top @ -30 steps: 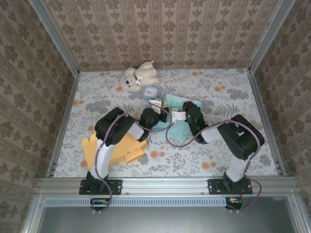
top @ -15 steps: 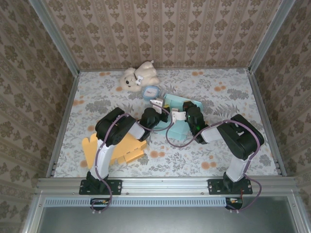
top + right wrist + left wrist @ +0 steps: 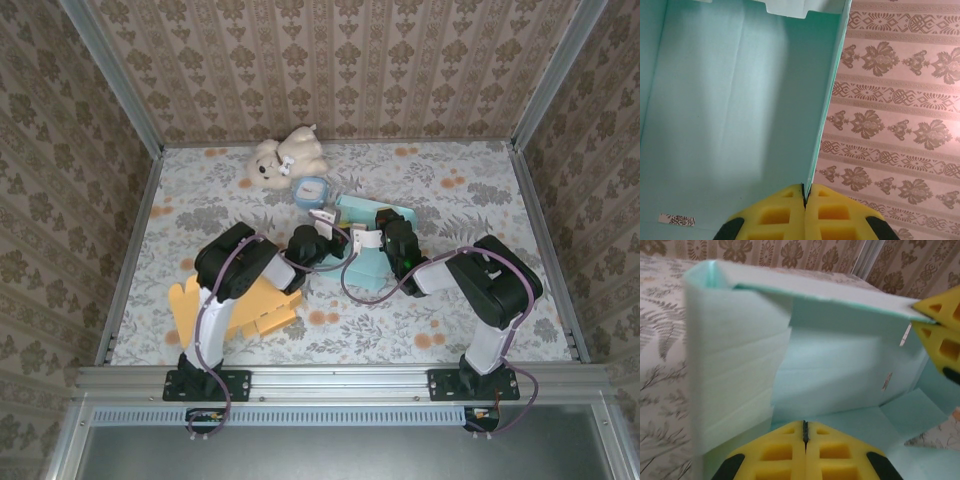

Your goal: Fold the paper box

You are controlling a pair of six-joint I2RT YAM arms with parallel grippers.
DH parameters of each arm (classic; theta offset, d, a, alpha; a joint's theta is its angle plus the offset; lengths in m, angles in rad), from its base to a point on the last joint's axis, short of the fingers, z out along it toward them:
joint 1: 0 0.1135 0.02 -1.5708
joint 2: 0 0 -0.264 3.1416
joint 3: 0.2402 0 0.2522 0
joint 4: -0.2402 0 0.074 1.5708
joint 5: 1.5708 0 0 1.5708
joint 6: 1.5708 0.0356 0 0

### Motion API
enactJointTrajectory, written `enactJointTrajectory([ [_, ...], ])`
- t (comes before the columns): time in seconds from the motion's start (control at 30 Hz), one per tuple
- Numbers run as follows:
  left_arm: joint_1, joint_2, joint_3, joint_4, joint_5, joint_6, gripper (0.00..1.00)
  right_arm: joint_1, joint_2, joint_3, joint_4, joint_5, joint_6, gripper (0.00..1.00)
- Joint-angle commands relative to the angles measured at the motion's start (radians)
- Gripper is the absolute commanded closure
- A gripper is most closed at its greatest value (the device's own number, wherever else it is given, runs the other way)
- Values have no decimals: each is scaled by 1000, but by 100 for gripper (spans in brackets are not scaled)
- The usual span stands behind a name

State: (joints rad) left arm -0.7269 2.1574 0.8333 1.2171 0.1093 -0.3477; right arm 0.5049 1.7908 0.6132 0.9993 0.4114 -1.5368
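Paper box: thin matt card, smooth, creased at folds. Fingers: matt yellow plastic, recessed cells. Surface: printed floral covering, low sheen. Plush toy: fuzzy cloth. Frame rails: brushed metal. Yellow sheet: matt card.

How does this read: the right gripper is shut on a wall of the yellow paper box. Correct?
Wrong colour: the right gripper is shut on a wall of the pale teal paper box, as the right wrist view shows.

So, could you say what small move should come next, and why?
Probably keep the right gripper still on the wall it pinches and move the left one back out left towards the open flap: the paper box is only half-formed, flaps lying open, and the shut left gripper sits at its floor.
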Motion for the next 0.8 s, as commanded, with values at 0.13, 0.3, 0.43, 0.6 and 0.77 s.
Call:
enactJointTrajectory([
  [0.13, 112, -118, -146, 67, 112, -60, 92, 11, 53, -29, -182, -67, 29, 100],
  [0.3, 151, -171, -171, 40, 216, -43, 85, 9, 51, -29, -183, -67, 29, 100],
  [0.43, 201, -147, -126, 30, 347, -59, 76, 9, 43, -29, -189, -68, 30, 100],
  [0.6, 213, -94, -33, 3, 435, -74, 68, 9, 46, -27, -192, -69, 32, 100],
  [0.77, 207, -39, 51, -45, 471, -71, 68, 9, 47, -28, -193, -68, 32, 100],
])
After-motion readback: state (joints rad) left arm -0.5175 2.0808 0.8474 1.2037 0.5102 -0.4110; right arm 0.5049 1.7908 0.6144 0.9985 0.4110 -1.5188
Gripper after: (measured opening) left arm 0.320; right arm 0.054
